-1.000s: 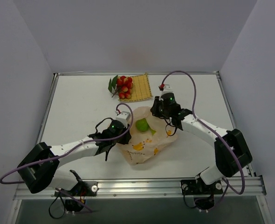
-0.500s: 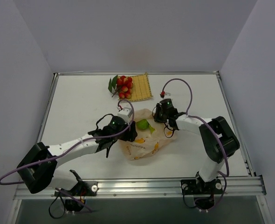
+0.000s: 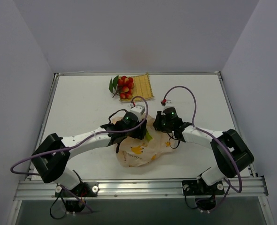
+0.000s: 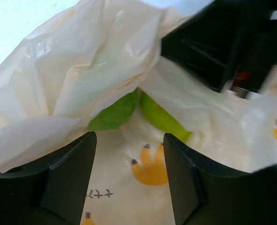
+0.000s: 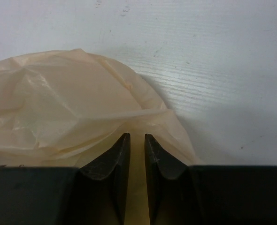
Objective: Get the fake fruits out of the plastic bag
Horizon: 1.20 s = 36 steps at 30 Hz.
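Note:
The pale peach plastic bag [image 3: 138,154] lies crumpled mid-table. My left gripper [image 3: 137,130] hangs open over its mouth. In the left wrist view its jaws [image 4: 129,138] stand wide apart, facing two green fruits inside: a darker one [image 4: 112,117] and a lighter yellow-green one [image 4: 161,118], both partly under a fold of the bag [image 4: 82,70]. My right gripper [image 3: 158,123] is at the bag's right rim. Its fingers [image 5: 137,136] are pinched on a fold of the bag [image 5: 58,103]. The red berry cluster [image 3: 125,87] lies on the yellow mat [image 3: 143,89], outside the bag.
The yellow woven mat sits at the back of the white table [image 3: 82,103]. Grey walls close the sides and back. A metal rail [image 3: 138,187] runs along the near edge. The right gripper's black body [image 4: 223,47] shows close to my left gripper.
My left gripper has opened and moved right and forward to the bag's mouth, covering the green fruit from above. The right gripper has come down a little with the bag's rim.

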Available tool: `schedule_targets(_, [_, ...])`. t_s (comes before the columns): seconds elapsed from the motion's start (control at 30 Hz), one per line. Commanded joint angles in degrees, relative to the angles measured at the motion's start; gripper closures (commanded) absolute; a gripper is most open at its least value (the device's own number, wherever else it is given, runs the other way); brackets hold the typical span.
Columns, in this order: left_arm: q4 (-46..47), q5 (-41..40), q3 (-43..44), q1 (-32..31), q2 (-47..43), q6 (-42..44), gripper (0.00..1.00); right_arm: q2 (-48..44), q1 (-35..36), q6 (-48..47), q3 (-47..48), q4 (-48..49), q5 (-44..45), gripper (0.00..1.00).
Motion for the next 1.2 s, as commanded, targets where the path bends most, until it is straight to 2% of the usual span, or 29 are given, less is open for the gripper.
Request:
schedule_targets(0.0, [-2.6, -4.3, 4.3, 0.5, 2.3, 3.9, 0.43, -3.1, 1.3, -0.1, -2.0, 2.6, 2.0, 0.85])
schedule_targets(0.03, [-2.5, -4.9, 4.5, 0.6, 2.6, 4.1, 0.43, -3.2, 1.3, -0.2, -2.4, 2.8, 2.4, 0.85])
schedule_targets(0.2, [-1.5, -6.7, 4.8, 1.3, 4.7, 4.2, 0.27, -2.9, 1.4, 0.0, -2.9, 4.3, 1.7, 0.85])
schedule_targets(0.3, [-0.8, -5.7, 5.3, 2.0, 7.0, 4.8, 0.24, -1.6, 1.7, 0.1, -3.1, 4.8, 1.5, 0.85])
schedule_targets(0.6, [8.6, 5.1, 4.9, 7.5, 12.4, 5.2, 0.09, 1.4, 2.2, 0.4, -2.9, 6.6, -0.1, 0.84])
schedule_targets(0.8, [12.0, 8.2, 6.5, 8.1, 14.7, 6.7, 0.06, 3.5, 2.4, 0.4, -2.3, 7.1, -0.4, 0.84])
schedule_targets(0.87, [14.2, 8.4, 6.4, 8.0, 15.6, 6.6, 0.13, 3.9, 2.4, 0.3, -2.2, 7.1, -0.5, 0.84])
schedule_targets(0.93, [17.1, 8.2, 5.7, 8.1, 15.7, 6.3, 0.26, 4.0, 2.3, 0.3, -2.3, 7.2, -0.6, 0.84])
schedule_targets(0.97, [17.8, 7.6, 4.9, 8.2, 15.4, 5.9, 0.43, 4.1, 2.2, 0.3, -2.3, 7.2, -0.5, 0.84])
schedule_targets(1.03, [17.4, 6.9, 4.5, 8.3, 15.0, 5.8, 0.59, 3.9, 2.1, 0.3, -2.3, 7.0, 0.2, 0.84])
schedule_targets(1.07, [17.0, 6.3, 4.3, 8.3, 14.0, 5.8, 0.72, 3.8, 2.1, 0.3, -2.3, 6.9, 0.4, 0.84])
schedule_targets(1.17, [15.0, 6.0, 2.3, 8.1, 9.9, 6.0, 0.83, 3.2, 2.1, 0.3, -2.4, 6.8, 1.1, 0.84])
